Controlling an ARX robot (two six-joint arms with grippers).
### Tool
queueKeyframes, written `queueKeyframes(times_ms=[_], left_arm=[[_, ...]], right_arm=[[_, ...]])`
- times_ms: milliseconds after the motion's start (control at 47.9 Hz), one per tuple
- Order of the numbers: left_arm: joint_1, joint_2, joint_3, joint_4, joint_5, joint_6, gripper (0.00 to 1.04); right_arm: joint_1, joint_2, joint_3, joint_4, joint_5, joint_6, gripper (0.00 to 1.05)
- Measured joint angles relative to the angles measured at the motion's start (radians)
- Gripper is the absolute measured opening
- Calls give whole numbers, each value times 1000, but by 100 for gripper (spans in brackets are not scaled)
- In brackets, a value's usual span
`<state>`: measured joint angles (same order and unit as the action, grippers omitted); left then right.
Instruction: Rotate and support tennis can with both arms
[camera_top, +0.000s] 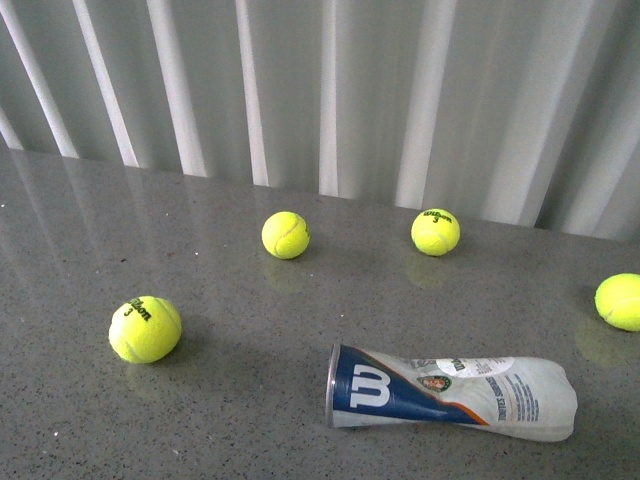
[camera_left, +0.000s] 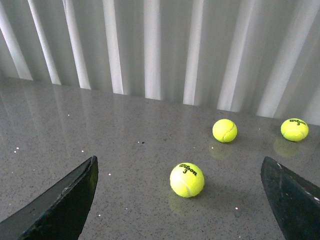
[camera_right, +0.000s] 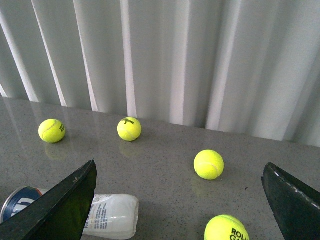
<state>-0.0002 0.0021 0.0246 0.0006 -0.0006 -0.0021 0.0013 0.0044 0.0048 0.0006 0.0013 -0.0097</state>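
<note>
While the tennis can (camera_top: 452, 392) lies on its side on the grey counter (camera_top: 250, 420), right of the middle and near the front, its metal-rimmed end points left and its crumpled end points right. Well apart from it sit a ball marked 3 (camera_top: 146, 329) off to the left, a second ball (camera_top: 286, 235) and a third ball (camera_top: 436, 231) further back near the white curtain (camera_top: 400, 100), and a fourth ball (camera_top: 620, 301) at the right edge. Both left fingers (camera_left: 60, 207) are spread wide, gripping nothing. Both right fingers (camera_right: 65, 207) are spread wide too, empty, with one hiding part of the can.
</note>
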Motion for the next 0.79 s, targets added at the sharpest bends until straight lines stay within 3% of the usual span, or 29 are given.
queueKeyframes(times_ms=[793], left_arm=[[0, 0, 0, 0, 0, 0, 98]], right_arm=[[0, 0, 0, 0, 0, 0, 98]])
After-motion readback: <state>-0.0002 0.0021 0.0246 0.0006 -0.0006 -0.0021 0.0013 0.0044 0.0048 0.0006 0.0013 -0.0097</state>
